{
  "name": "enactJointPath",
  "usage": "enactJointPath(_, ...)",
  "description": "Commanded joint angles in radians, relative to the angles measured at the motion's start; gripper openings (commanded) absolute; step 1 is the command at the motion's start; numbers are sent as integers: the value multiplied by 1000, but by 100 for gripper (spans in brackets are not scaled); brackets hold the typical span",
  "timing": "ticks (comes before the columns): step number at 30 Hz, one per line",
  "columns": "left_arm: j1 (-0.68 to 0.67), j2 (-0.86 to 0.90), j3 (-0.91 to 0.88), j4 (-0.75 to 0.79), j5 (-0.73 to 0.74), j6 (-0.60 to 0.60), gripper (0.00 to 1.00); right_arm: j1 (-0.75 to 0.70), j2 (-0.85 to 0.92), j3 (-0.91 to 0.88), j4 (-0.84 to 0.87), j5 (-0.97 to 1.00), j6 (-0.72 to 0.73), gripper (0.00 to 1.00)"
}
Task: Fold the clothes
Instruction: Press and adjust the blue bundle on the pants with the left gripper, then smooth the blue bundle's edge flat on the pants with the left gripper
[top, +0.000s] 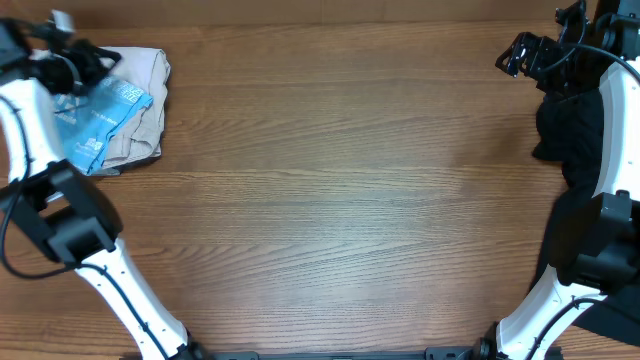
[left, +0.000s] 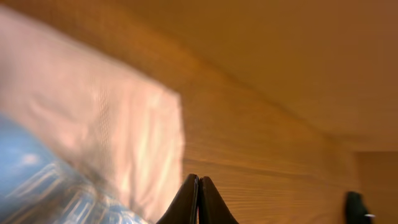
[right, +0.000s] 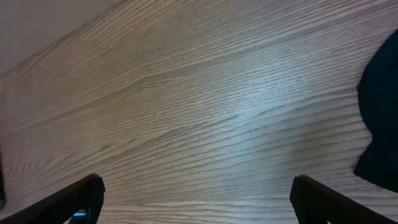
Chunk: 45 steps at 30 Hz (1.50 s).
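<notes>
The clothes, a light blue T-shirt (top: 100, 122) with white prints, lie folded on a beige garment (top: 145, 90) at the table's far left corner. My left gripper (top: 106, 62) hovers over the back edge of this pile. In the left wrist view its fingers (left: 199, 180) are pressed together with nothing between them, the beige cloth (left: 106, 124) and the blue shirt (left: 37, 186) just to their left. My right gripper (top: 518, 55) stands open at the far right. The right wrist view shows it (right: 199, 190) above bare wood, fingers wide apart and holding nothing.
A heap of black cloth (top: 568, 130) lies at the right edge under the right arm, and the black cloth (right: 382, 118) also shows in the right wrist view. The wooden table (top: 340, 200) stretches between the two arms.
</notes>
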<state>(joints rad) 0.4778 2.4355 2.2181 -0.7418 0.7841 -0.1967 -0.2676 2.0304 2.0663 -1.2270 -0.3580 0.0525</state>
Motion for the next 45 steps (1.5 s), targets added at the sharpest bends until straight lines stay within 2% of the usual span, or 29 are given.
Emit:
enactJointPath(1, -15, 52, -48, 22, -109, -18, 4, -3, -6, 9, 2, 6, 4, 100)
enactJointPath(6, -1, 78, -66, 42, -96, -37, 4, -3, -6, 9, 2, 6, 4, 100)
enactJointPath(12, 40, 68, 11, 90, 141, -40, 4, -3, -6, 9, 2, 6, 4, 100)
enactJointPath(18, 95, 68, 161, 40, 150, -113, 4, -3, -6, 9, 2, 6, 4, 100)
enactJointPath(21, 121, 68, 163, 30, 97, -127, 4, -3, -6, 9, 2, 6, 4, 100)
enactJointPath(25, 137, 69, 128, -27, -92, -92, 4, -3, -6, 9, 2, 6, 4, 100)
enactJointPath(30, 146, 70, 62, 9, -210, -65, 4, -3, -6, 9, 2, 6, 4, 100)
enactJointPath(36, 152, 70, 31, 114, -68, -35, 4, -3, -6, 9, 2, 6, 4, 100)
enactJointPath(39, 167, 68, 82, 114, 63, -37, 4, -3, -6, 9, 2, 6, 4, 100)
enactJointPath(41, 190, 61, 127, 87, 119, -62, 5, -3, -6, 9, 2, 6, 4, 100)
enactJointPath(45, 251, 31, 202, -61, 75, -81, 4, -3, -6, 9, 2, 6, 4, 100)
